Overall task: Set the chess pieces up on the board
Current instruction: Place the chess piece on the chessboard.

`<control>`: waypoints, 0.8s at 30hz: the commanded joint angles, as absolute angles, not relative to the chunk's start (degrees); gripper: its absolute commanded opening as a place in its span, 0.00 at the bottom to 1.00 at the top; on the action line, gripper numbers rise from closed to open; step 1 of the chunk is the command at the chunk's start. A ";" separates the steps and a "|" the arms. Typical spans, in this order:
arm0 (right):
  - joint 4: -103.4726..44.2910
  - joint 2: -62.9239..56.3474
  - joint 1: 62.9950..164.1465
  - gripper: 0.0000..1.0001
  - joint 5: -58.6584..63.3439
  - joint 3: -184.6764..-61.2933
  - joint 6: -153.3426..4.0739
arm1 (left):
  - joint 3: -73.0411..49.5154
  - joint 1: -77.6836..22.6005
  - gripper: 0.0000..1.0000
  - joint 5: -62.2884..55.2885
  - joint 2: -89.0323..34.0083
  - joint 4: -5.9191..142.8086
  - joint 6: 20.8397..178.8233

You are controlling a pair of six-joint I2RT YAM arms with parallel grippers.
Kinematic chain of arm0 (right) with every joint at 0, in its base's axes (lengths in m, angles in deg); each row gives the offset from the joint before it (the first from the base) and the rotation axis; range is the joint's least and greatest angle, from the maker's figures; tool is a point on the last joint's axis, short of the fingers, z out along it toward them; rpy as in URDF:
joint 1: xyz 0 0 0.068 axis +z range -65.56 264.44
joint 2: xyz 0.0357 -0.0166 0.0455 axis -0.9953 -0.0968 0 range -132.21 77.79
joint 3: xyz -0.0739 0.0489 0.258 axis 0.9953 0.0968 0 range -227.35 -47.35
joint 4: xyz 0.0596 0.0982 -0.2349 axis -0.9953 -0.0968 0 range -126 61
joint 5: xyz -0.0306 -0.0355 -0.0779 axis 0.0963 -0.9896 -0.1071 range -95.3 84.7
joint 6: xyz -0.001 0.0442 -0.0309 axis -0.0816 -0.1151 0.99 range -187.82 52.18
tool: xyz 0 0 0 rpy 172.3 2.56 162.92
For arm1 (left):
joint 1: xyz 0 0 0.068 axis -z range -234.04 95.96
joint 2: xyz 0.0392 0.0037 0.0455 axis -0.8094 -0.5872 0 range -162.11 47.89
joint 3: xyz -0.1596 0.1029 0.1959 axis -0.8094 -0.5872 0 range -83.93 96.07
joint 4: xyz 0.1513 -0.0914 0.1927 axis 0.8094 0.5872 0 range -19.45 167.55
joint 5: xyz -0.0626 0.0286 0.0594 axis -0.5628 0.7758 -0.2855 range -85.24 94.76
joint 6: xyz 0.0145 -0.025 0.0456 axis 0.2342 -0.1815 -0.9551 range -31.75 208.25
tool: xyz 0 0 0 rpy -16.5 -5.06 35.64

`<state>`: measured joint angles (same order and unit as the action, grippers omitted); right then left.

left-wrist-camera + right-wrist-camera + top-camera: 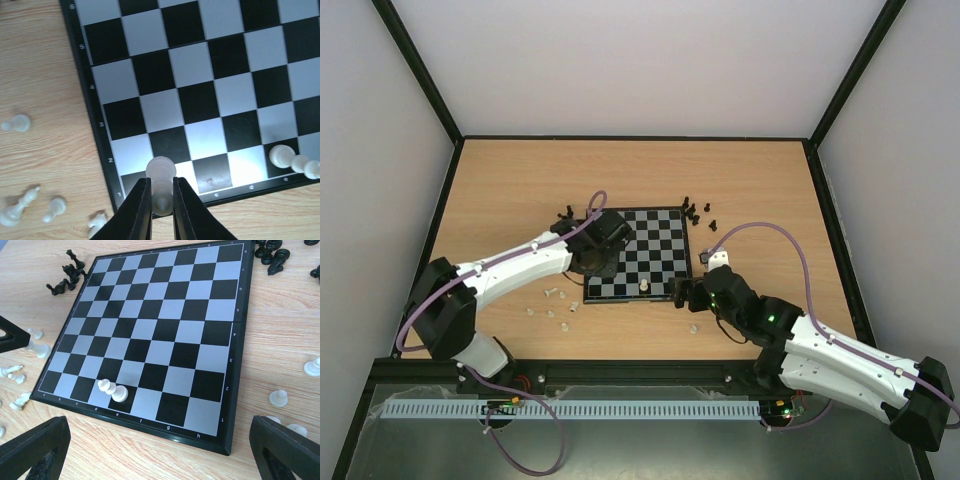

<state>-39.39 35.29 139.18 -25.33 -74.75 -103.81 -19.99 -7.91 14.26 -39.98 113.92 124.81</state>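
The board (642, 252) lies mid-table, seen close in the left wrist view (200, 100) and whole in the right wrist view (150, 330). My left gripper (161, 200) is shut on a cream-white piece (161, 182), held over the board's near-left corner by the first rank. One cream-white piece (114, 391) stands on the first rank, also in the left wrist view (292, 161). My right gripper (682, 293) is open and empty, just off the board's near-right corner. Loose white pieces (552, 305) lie left of the board; black pieces (696, 212) cluster off its far-right corner.
More white pieces (278, 398) lie right of the board near my right gripper. Another black cluster (67, 275) sits off the board's far-left corner. Black frame rails border the wooden table (760, 180).
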 commanded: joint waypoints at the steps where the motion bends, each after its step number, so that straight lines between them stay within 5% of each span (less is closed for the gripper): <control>1: -40.05 35.45 139.38 0.99 -27.03 -74.26 -103.87 | -16.77 -5.56 0.02 14.35 -42.02 116.08 125.94; 24: -40.17 35.98 139.37 0.99 -27.90 -73.98 -103.92 | -11.27 2.02 0.02 11.55 -52.53 111.34 127.46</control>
<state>-39.39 35.49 139.18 -26.60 -74.73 -103.81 -12.51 1.51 12.42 -51.46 111.85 127.17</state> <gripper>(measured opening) 0.986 0.124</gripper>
